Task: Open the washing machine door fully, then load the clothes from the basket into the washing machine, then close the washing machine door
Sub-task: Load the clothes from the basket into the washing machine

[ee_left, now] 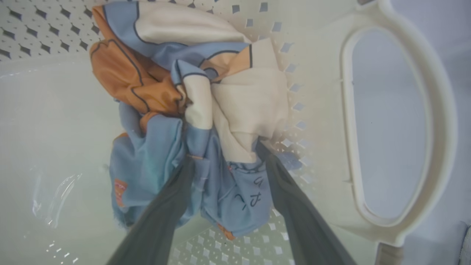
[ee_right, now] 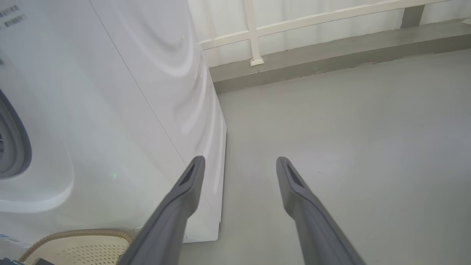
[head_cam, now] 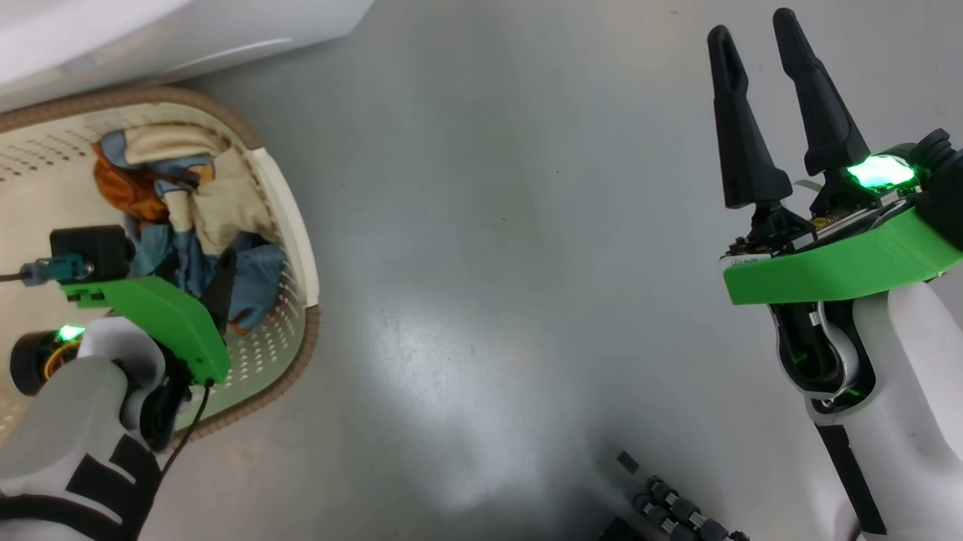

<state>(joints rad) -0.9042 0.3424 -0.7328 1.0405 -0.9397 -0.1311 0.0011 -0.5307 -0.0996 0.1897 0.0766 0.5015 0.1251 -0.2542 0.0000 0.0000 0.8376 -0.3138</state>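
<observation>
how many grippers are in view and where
2. Left gripper: down in the basket, fingers open astride the clothes. Right gripper: open over the floor, near the washing machine.

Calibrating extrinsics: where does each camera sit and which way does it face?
Head view: on the head, looking down at the floor; left forearm and open right fingers show.
Left wrist view: on the left wrist, looking into the basket along left fingers astride the clothes.
Right wrist view: on the right wrist, looking along right fingers at the washing machine and floor.
Shared: head and left wrist views both show basket and clothes.
</observation>
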